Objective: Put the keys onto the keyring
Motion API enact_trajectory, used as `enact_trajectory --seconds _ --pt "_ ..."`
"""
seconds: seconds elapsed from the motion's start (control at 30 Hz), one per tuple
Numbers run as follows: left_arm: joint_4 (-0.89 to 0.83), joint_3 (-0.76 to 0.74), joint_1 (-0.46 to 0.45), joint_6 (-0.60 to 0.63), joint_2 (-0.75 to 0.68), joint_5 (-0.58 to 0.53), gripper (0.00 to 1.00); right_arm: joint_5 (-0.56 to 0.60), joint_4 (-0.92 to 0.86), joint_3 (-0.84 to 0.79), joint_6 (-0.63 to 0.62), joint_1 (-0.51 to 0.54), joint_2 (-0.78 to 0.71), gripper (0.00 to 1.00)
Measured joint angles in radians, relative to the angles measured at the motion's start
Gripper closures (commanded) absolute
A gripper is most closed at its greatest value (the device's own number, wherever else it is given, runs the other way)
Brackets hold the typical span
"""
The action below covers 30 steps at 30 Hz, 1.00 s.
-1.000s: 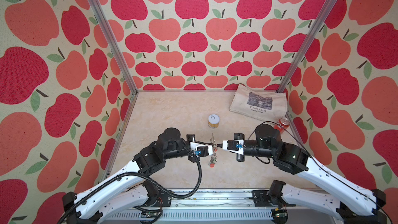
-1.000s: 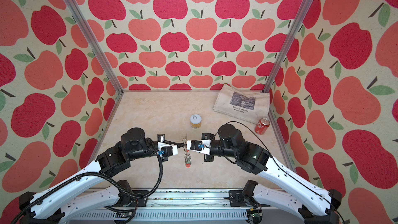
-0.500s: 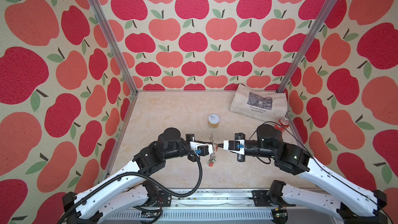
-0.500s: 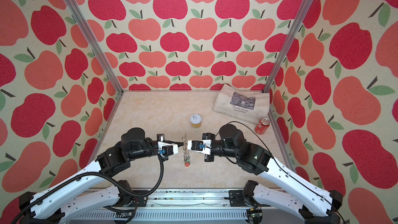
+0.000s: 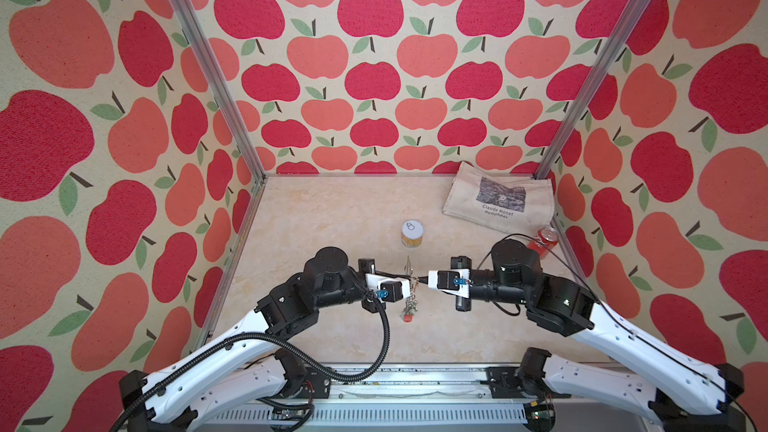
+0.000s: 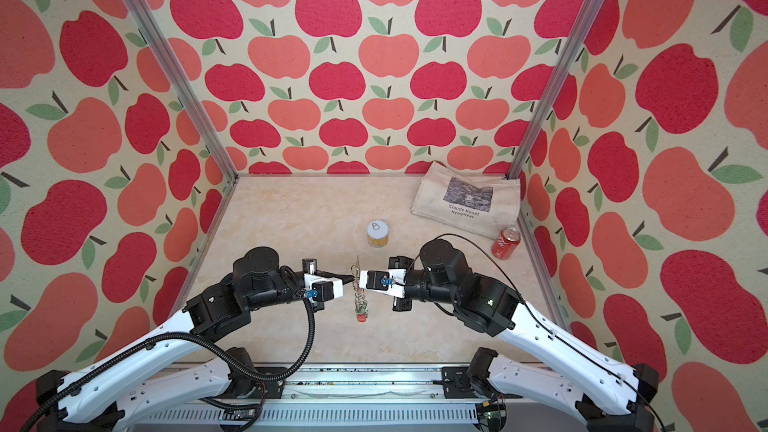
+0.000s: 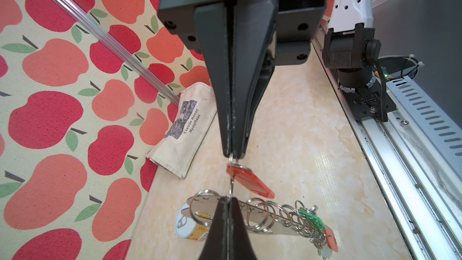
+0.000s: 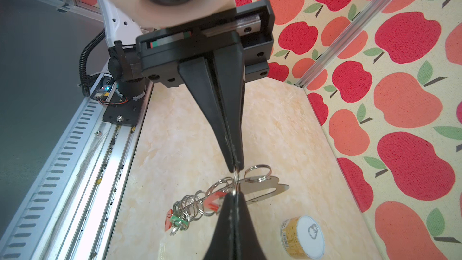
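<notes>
Looking from the left, we see the left gripper (image 8: 235, 166) squeezing a small ring of the keyring (image 8: 265, 186), up above the table (image 5: 332, 222). The right gripper (image 7: 232, 153) pinches that same ring too. A red key (image 7: 250, 183) hangs on it, by the right gripper.

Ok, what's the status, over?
Left gripper, right gripper shut on one thin ring. Keyring held up, red key tag at that ring. Tin can behind, not blocking.
</notes>
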Motion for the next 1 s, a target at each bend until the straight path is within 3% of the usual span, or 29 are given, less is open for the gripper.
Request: enact_trajectory --seconds 1.0 --pt "-0.003 0.000 -0.003 0.000 -0.003 0.000 1.00 0.010 0.002 0.000 0.000 0.006 -0.003 1.00"
